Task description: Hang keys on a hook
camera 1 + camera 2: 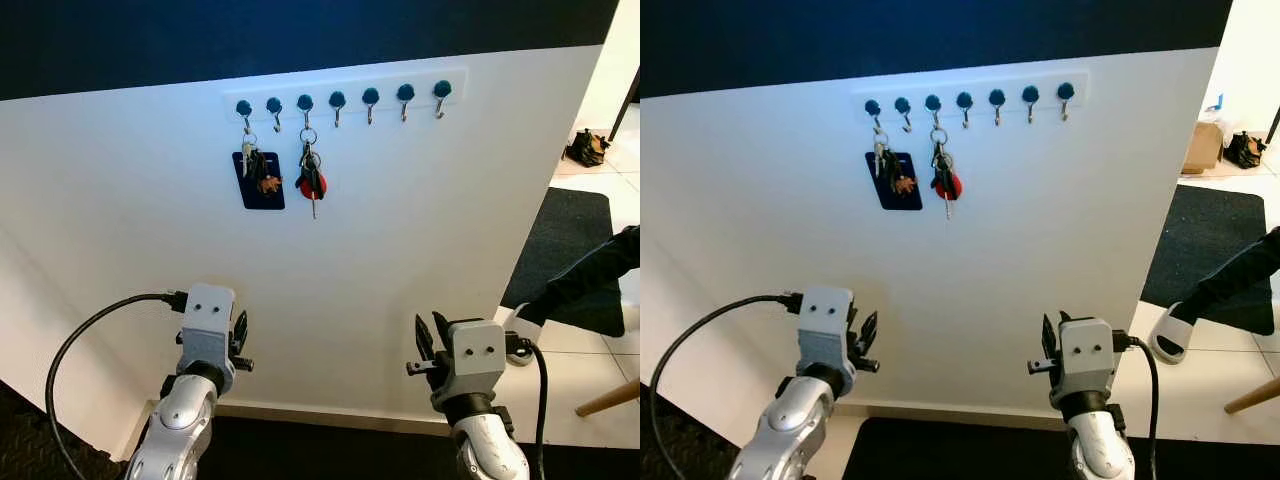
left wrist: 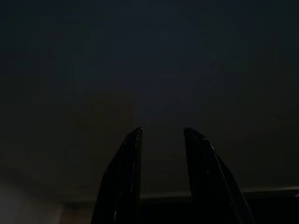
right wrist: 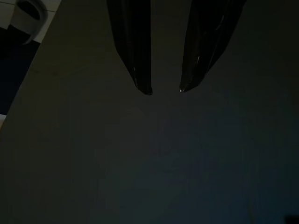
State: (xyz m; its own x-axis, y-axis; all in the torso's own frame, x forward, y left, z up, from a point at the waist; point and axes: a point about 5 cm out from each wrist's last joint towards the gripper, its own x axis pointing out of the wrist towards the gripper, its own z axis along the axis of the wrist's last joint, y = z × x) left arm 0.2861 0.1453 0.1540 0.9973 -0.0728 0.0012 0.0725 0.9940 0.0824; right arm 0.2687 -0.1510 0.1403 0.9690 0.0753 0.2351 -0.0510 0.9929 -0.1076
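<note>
Well, the white wall (image 1: pixel 420 260) carries a hook rail (image 1: pixel 340 98), and two key bunches already hang there: one with a blue tag (image 1: pixel 259 175), one with a red fob (image 1: pixel 311 180). Low down, left gripper (image 2: pixel 162 133) and right gripper (image 3: pixel 165 89) both sit spread, empty. Hanging looks finished.

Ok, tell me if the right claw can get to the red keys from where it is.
Probably yes: the right claw hangs open and empty, low below the red keys, with bare wall between them.
</note>
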